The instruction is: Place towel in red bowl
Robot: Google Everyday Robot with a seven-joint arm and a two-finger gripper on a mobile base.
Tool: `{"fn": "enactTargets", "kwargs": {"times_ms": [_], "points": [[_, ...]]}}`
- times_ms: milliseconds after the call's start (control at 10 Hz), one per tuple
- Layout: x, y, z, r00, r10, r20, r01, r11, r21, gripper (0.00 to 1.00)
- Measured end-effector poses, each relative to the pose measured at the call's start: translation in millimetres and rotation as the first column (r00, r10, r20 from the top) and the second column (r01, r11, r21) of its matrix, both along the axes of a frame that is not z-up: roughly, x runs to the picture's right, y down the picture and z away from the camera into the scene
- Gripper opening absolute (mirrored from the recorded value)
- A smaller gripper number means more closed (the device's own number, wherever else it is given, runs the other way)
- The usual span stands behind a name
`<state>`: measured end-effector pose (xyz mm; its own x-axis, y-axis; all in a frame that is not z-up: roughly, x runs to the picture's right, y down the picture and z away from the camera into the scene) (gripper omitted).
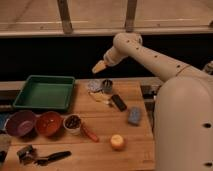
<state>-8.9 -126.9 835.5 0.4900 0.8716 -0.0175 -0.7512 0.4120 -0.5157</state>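
Note:
The red bowl (48,123) sits at the front left of the wooden table, between a purple bowl (20,122) and a small white bowl (73,123) with dark contents. A pale crumpled cloth, seemingly the towel (101,97), lies near the table's middle, beside a black oblong object (118,102). My gripper (98,66) hangs in the air above the table's back edge, over a grey round thing (93,85) and a metal cup (107,86). It holds nothing that I can see.
A green tray (44,92) stands at the back left. A blue-grey sponge (134,115), an orange fruit (118,142), a red stick-like item (90,133) and black-handled tools (50,157) lie on the table. My white arm and body fill the right side.

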Motion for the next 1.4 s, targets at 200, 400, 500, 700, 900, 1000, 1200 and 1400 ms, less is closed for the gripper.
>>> {"fn": "enactTargets", "kwargs": {"times_ms": [200,400,500,700,900,1000,1200,1400], "points": [[0,0,0.0,1.0,0.0,0.0,0.0,1.0,0.0,0.8],[0,0,0.0,1.0,0.0,0.0,0.0,1.0,0.0,0.8],[0,0,0.0,1.0,0.0,0.0,0.0,1.0,0.0,0.8],[0,0,-0.1,1.0,0.0,0.0,0.0,1.0,0.0,0.8],[0,0,0.0,1.0,0.0,0.0,0.0,1.0,0.0,0.8],[0,0,-0.2,1.0,0.0,0.0,0.0,1.0,0.0,0.8],[2,-6,3.4,1.0,-0.004,-0.005,0.004,0.9999,0.009,0.8],[16,-15,21.0,1.0,-0.01,-0.025,0.01,0.9998,0.014,0.8]]}}
